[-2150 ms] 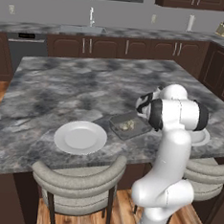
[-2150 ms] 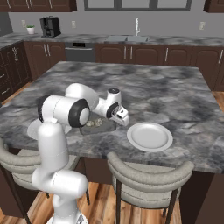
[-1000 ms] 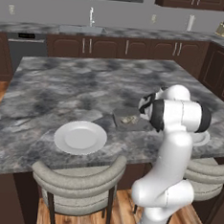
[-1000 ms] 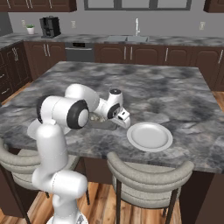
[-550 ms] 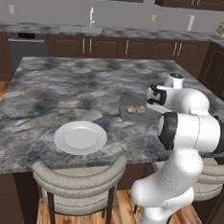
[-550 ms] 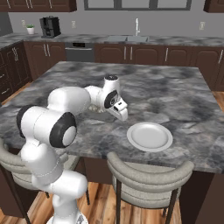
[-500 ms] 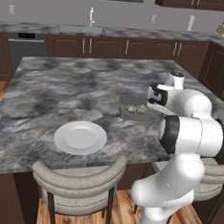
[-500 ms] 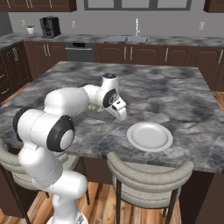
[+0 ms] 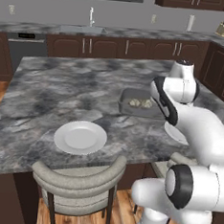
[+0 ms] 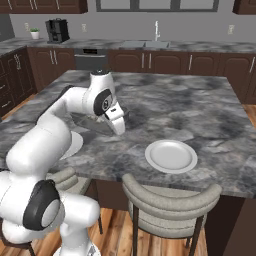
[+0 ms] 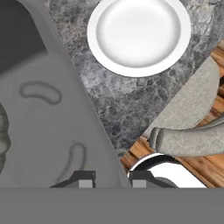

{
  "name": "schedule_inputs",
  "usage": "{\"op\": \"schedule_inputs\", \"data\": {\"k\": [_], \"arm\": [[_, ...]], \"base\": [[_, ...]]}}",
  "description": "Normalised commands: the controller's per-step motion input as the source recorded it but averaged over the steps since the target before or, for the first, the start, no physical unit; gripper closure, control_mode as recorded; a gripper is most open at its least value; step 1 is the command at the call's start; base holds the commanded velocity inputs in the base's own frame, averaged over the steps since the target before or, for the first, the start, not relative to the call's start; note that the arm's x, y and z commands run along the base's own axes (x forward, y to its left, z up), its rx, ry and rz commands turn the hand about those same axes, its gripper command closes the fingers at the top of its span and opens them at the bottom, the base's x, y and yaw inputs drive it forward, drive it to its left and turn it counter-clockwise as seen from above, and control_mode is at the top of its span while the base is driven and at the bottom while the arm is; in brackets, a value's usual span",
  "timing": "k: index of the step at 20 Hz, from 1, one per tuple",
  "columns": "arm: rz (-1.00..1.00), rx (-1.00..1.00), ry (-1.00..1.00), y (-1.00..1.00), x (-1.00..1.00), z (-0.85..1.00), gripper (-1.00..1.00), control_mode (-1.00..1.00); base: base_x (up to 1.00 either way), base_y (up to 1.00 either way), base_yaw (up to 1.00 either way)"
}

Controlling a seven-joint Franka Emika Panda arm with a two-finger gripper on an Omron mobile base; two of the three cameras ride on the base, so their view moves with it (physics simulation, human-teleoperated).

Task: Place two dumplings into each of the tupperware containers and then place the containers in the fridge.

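From the left base view, my arm reaches over the marble counter [image 9: 63, 90] to a dark grey tupperware container [image 9: 134, 102] near the counter's right edge. Two tan dumplings [image 9: 140, 103] sit inside it. A white plate [image 9: 80, 136] lies near the front edge, above a grey chair [image 9: 81, 178].

From the right base view, my arm hides most of the container [image 10: 82, 121]; a second white plate [image 10: 170, 155] rests near the front edge.

From the hand view, my hand [image 11: 112, 179] straddles the container's raised rim [image 11: 94, 118] — the two fingertips stand close together on either side of the wall, clenched on it.

I judge the tray light, stiff and smooth, so an edge grip may let it tilt and roll the dumplings; holding it level matters. There is open room above the counter — the plates and chairs crowd only the front edge.
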Motion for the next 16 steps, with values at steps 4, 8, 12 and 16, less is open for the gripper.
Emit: {"op": "schedule_inputs", "data": {"k": [4, 8, 12, 16], "arm": [[-0.16, 0.03, 0.00, 0.22, -1.00, 0.48, 1.00, -1.00], [-0.07, 0.10, 0.03, 0.03, -1.00, 0.28, 1.00, -1.00], [-0.02, 0.05, 0.07, 0.26, -1.00, 0.12, 1.00, -1.00], [0.00, 0.00, 0.01, 0.34, -0.86, 0.16, 1.00, -1.00]], "base": [[0.00, 0.00, 0.00], [0.00, 0.00, 0.00], [0.00, 0.00, 0.00], [0.00, 0.00, 0.00]]}}
